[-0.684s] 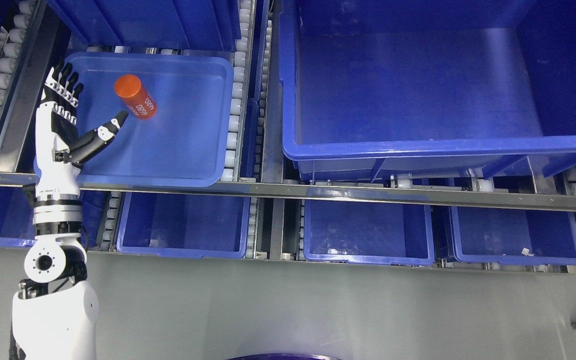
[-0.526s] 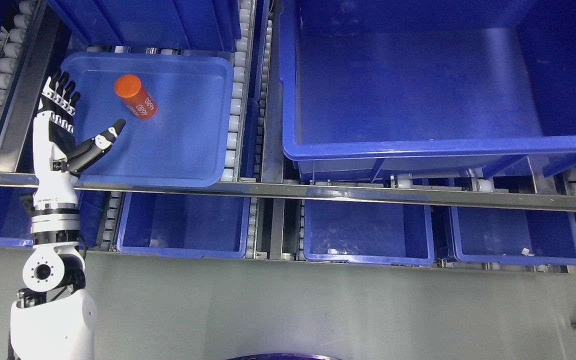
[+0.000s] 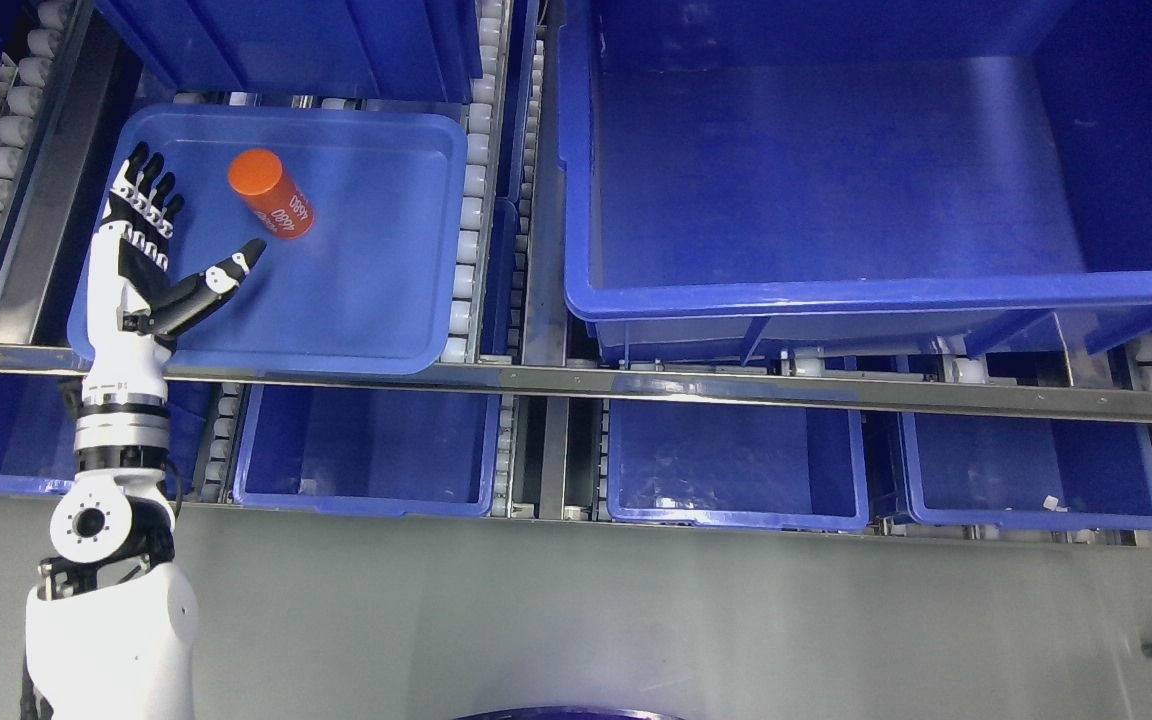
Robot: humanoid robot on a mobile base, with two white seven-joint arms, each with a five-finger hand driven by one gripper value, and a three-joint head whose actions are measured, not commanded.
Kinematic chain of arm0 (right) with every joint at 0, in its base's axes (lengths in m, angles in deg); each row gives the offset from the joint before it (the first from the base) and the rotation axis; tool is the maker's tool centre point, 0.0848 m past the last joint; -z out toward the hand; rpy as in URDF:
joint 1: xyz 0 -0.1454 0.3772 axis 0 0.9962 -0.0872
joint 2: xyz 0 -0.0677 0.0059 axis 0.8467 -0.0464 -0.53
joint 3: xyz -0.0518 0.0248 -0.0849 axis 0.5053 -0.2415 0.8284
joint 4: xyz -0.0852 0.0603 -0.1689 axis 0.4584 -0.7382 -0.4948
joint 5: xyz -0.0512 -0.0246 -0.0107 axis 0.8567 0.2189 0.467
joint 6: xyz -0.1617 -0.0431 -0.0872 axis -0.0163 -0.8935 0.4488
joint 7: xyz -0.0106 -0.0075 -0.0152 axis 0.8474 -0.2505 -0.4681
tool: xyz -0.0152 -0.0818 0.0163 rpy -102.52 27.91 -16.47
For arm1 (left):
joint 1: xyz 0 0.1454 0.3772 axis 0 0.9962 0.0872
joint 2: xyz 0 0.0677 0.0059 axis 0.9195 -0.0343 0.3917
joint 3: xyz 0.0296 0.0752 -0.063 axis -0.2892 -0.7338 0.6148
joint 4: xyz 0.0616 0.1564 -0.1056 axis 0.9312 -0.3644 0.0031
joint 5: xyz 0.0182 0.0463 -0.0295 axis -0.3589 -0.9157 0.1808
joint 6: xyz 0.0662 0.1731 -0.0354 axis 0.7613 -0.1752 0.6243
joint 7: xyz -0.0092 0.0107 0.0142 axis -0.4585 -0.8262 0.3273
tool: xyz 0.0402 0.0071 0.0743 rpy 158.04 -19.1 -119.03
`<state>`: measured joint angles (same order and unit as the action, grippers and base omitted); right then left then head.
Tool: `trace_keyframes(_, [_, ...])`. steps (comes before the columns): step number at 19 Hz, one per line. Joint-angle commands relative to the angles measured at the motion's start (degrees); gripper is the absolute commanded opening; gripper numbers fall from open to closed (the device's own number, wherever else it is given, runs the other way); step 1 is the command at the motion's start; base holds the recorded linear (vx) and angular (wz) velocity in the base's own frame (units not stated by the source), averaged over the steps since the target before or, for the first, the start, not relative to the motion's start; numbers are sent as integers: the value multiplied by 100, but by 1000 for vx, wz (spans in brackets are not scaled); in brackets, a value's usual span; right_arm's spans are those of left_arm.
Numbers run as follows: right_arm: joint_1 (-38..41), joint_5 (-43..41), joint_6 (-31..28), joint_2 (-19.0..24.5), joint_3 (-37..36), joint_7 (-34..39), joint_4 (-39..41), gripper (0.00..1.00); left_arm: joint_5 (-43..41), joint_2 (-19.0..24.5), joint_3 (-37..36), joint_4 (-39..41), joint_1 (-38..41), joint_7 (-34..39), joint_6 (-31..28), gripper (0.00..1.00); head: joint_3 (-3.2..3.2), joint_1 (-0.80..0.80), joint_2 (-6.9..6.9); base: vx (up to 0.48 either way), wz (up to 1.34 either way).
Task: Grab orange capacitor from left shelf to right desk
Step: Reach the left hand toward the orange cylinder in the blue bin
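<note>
An orange capacitor [image 3: 271, 193], a short cylinder with white print, stands upright in a shallow blue tray [image 3: 376, 290] on the upper left shelf. My left hand [image 3: 168, 245] is open over the tray's left part, fingers [image 3: 148, 185] spread and pointing up, thumb [image 3: 226, 275] stretched toward the capacitor. The thumb tip is just below and left of the capacitor, apart from it. The hand holds nothing. The right arm is not in view.
A large deep blue bin [image 3: 836, 300] fills the shelf to the right. Three smaller blue bins [image 3: 366, 500] [image 3: 736, 515] [image 3: 1031, 520] sit on the lower level. White rollers [image 3: 466, 200] line the tray's sides. A metal rail [image 3: 636, 385] crosses in front.
My left hand dropped slightly, then shifted right and a bit down over the tray, thumb still near the capacitor. The capacitor has not moved.
</note>
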<state>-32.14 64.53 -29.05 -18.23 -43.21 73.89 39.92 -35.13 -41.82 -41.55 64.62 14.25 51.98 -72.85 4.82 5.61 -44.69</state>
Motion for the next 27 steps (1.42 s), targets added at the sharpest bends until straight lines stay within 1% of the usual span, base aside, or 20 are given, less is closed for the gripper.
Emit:
trace_keyframes(1, [79, 0, 4, -100, -62, -4, 193, 100, -22, 435, -369, -495, -577, -19, -268, 100, 0, 0, 0, 0, 0])
trace_keyframes(2, [79, 0, 4, -100, -62, -4, 193, 100, -22, 541, -457, -557, -586, -19, -277, 100, 0, 0, 0, 0, 0])
trace_keyframes(4, [79, 0, 4, -100, -62, -4, 193, 100, -22, 595, -571, -610, -578, -19, -277, 100, 0, 0, 0, 0, 0])
trace_keyframes(7, [79, 0, 4, -100, -62, -4, 193, 100, -40, 621, -730, -732, -569, -106, -277, 100, 0, 0, 0, 0, 0])
trace_keyframes(11, [79, 0, 4, -100, -62, -4, 193, 100, -189, 621, -739, -926, -577, -265, -277, 97, 0, 0, 0, 0, 0])
trace_keyframes(13, [79, 0, 4, -100, -62, -4, 193, 100, -198, 621, -730, -953, -586, -265, -277, 91, 0, 0, 0, 0, 0])
trace_keyframes(14, [79, 0, 4, -100, -62, -4, 193, 100, -198, 621, -713, -953, -586, -273, -268, 85, 0, 0, 0, 0, 0])
trace_keyframes(15, [79, 0, 4, -100, -62, -4, 193, 100, -198, 621, -704, -961, -586, -274, -268, 82, 0, 0, 0, 0, 0])
trace_keyframes(24, [79, 0, 4, -100, -62, -4, 193, 100, -198, 604, -669, -1146, -815, -265, -215, 55, 0, 0, 0, 0, 0])
trace_keyframes(27, [79, 0, 4, -100, -62, -4, 193, 100, -198, 586, -669, -1146, -815, -265, -215, 49, 0, 0, 0, 0, 0])
